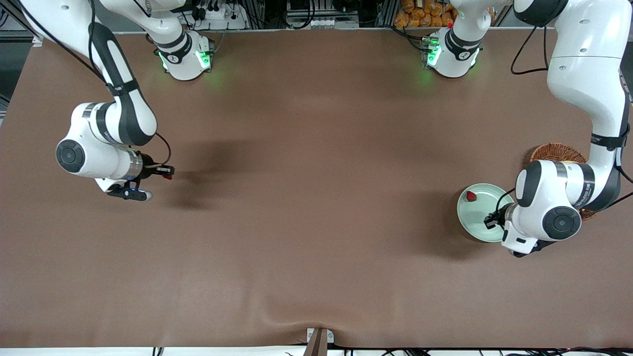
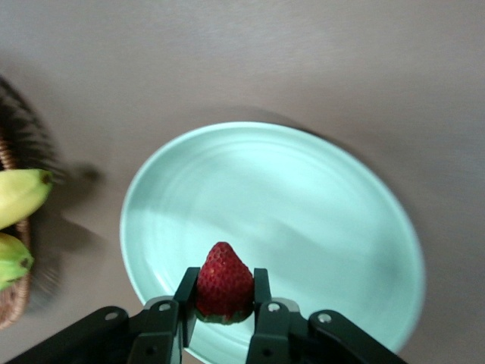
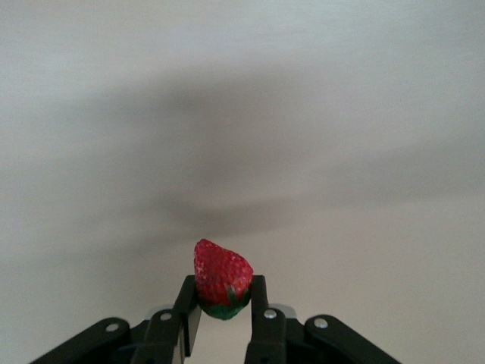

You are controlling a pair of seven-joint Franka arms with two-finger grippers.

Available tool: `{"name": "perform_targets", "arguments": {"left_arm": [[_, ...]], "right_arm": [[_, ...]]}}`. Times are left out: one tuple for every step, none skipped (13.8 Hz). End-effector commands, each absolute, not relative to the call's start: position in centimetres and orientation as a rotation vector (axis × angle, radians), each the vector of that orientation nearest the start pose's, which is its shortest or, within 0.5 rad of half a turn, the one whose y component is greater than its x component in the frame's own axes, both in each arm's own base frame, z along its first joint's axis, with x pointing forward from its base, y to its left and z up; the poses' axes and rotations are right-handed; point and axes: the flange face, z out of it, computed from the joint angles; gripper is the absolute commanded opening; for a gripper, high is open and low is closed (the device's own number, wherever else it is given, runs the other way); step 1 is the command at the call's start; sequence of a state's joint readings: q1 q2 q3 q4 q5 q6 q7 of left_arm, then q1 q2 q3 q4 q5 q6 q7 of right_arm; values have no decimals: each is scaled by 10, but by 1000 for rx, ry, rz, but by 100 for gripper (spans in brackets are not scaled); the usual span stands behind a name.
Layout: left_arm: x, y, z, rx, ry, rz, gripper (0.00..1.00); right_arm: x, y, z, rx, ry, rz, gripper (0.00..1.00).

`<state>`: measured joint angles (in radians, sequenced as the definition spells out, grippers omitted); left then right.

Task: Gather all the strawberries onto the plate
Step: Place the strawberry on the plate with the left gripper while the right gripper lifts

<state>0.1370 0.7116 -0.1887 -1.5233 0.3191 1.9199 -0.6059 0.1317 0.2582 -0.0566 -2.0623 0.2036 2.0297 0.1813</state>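
Your right gripper [image 1: 165, 173] is clamped on a berry [image 3: 222, 279] over bare table; carry it to the plate [image 1: 482, 221]. One berry [image 1: 471, 196] lies there. Left gripper [image 2: 223, 311] grips another [image 2: 223, 283] above it: release.

The front view looks steeply down from high across the table [image 1: 306, 207], arm bases along its top edge. Each wrist camera peers close past its own fingers; the left wrist view shares the plate [image 1: 474, 217] [image 2: 318, 220] at the front view's right.
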Motion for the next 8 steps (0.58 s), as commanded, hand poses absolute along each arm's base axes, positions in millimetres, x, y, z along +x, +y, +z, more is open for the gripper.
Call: {"name": "perform_targets", "arguments": {"left_arm": [[672, 17, 209, -2806, -575, 343, 13], [672, 26, 207, -2810, -566, 350, 37], [673, 36, 212, -2812, -580, 344, 82], [673, 41, 215, -2812, -588, 337, 100], [674, 42, 219, -2813, -589, 329, 100], [676, 42, 222, -2814, -588, 320, 100], [677, 40, 226, -2815, -582, 310, 100], [677, 31, 230, -2818, -565, 300, 100]], "right_arm": [[566, 126, 331, -2940, 498, 470, 0], [565, 158, 339, -2941, 553, 452, 0], [564, 194, 348, -2944, 602, 430, 0], [565, 224, 349, -2944, 664, 423, 0], [566, 251, 349, -2913, 736, 433, 0], [564, 280, 347, -2848, 801, 467, 0], [564, 300, 343, -2772, 869, 511, 0], [563, 322, 340, -2718, 918, 521, 0]]}}
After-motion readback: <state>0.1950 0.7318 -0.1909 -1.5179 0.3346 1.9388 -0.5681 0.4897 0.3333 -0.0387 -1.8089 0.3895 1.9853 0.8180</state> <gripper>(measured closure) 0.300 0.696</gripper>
